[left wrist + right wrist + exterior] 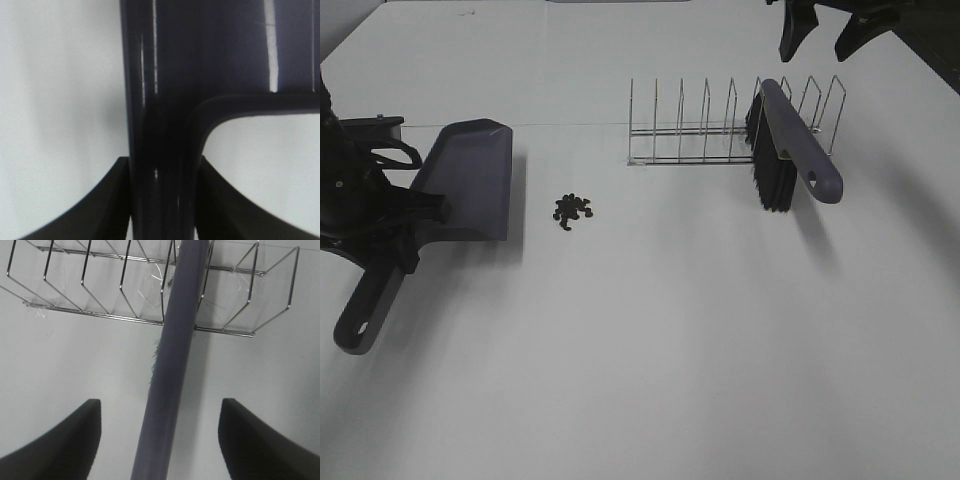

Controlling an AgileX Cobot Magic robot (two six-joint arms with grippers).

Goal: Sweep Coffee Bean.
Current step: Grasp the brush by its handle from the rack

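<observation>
**Risk: a skewed pickup**

The left gripper [162, 200] clamps the grey-purple plastic dustpan [470, 180]. Dark coffee beans [572, 209] lie heaped near its lip. The right gripper [825, 32] hangs wide-jawed over the grey, black-bristled brush [800, 140] in the wire rack [690, 130]; a skewed lift could drag that rack.

Dark coffee bean [572, 209] cluster on table

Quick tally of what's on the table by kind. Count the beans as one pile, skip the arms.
dustpan: 1
brush: 1
wire rack: 1
coffee bean pile: 1 (single beans too small to count)
Total: 4
</observation>
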